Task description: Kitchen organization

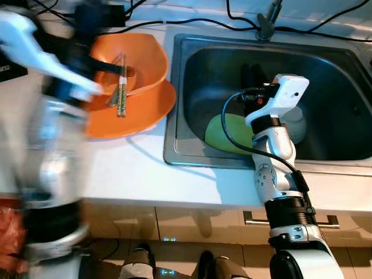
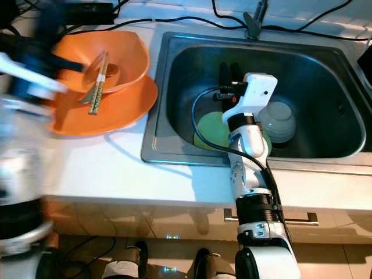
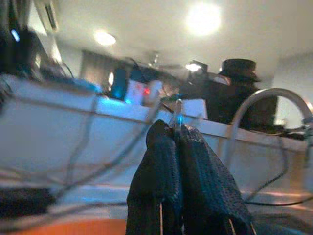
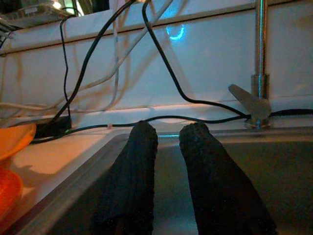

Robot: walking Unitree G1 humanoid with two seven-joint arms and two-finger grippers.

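My right gripper [image 4: 166, 134] was held level over the sink [image 2: 174, 87] at frame centre, fingers slightly parted and empty, above a green plate [image 2: 210, 131] and a white bowl [image 2: 280, 122]. My left gripper [image 3: 174, 132], blurred at upper left, was pressed closed over the orange bowl [image 1: 139, 58] holding chopsticks [image 1: 121, 87]

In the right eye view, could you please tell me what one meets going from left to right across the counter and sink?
Chopsticks in the orange bowl → green plate in the sink → white bowl.
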